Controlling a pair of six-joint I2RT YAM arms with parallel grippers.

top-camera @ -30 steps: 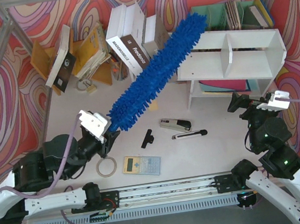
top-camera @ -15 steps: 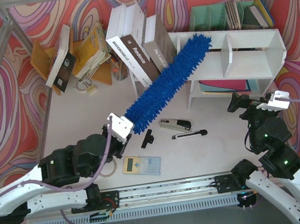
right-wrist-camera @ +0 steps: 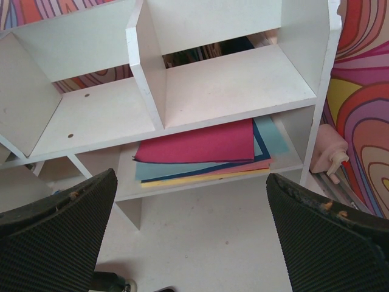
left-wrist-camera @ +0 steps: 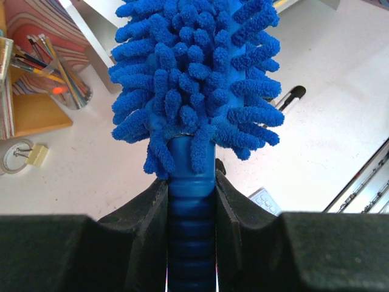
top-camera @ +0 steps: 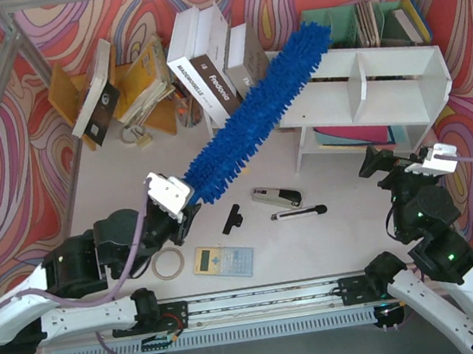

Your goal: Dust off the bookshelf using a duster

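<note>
The left claw [left-wrist-camera: 190,184] is clamping the ribbed blue handle of the duster [top-camera: 255,118], its two black fingers [left-wrist-camera: 143,213] pressing on either side just below the fluffy head. From that grip the duster is slanting up and to the right across the table [top-camera: 350,241], passing in front of the leaning books [top-camera: 205,72]. Its far tip is lying over the top left corner of the bookshelf [top-camera: 399,90]. From above, it is not possible to say whether the fluff is touching the white board there.

The bookshelf is standing at the back right of the table, with the green file holder [top-camera: 334,24] just behind it. Sheets of coloured paper [right-wrist-camera: 200,146] are lying on its lower tier, and its two upper box compartments are facing the right arm.

The right claw [top-camera: 376,163] is hanging in front of the bookshelf with its fingers standing wide apart, gripping nothing and touching nothing.

On the table between the two arms a grey stapler [top-camera: 277,197] and a pen [top-camera: 298,213] are lying side by side, a calculator [top-camera: 224,261] is resting nearer the arms, and a roll of tape [top-camera: 168,263] is sitting just beside the left arm. A cup of pencils [left-wrist-camera: 64,82] is standing near the yellow rack [top-camera: 69,99] at the back left.
</note>
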